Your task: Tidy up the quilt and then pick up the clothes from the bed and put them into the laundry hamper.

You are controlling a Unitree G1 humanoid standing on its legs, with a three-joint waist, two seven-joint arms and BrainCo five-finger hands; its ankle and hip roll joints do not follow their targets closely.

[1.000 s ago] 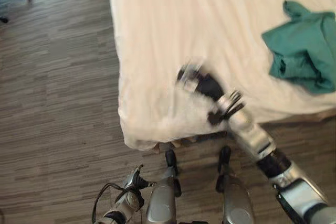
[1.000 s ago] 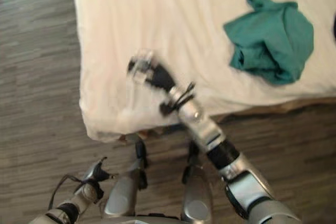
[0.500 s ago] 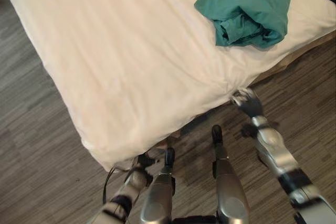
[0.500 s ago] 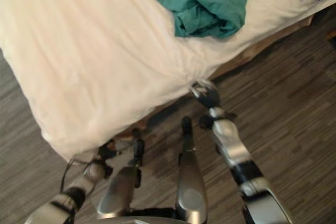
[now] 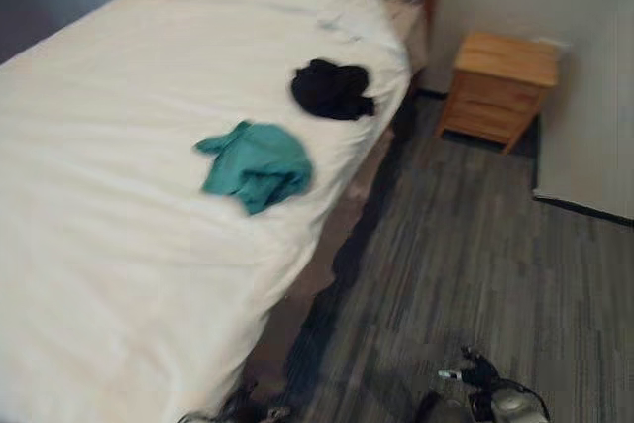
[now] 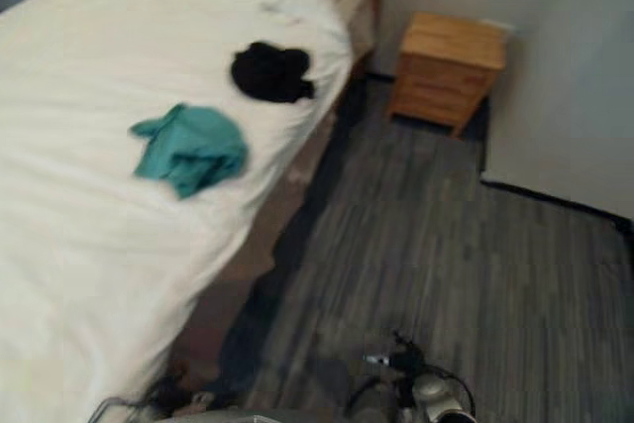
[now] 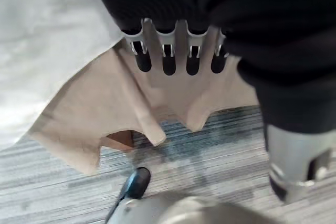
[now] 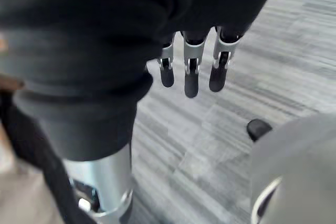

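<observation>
You had the white quilt (image 5: 119, 205) spread flat, the teal garment (image 5: 256, 162) lying near its right edge and the black garment (image 5: 331, 89) at one o'clock from it, apart. Both the left hand (image 7: 173, 51) and right hand (image 8: 191, 61) hung relaxed and open, holding nothing, above the grey floor (image 6: 446, 245). A wooden nightstand (image 5: 498, 86) stood by the wall.

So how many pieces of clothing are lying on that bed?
2: a teal garment near the middle of the bed's right edge, and a black garment further up toward the pillows. Others could be hidden out of frame.
</observation>
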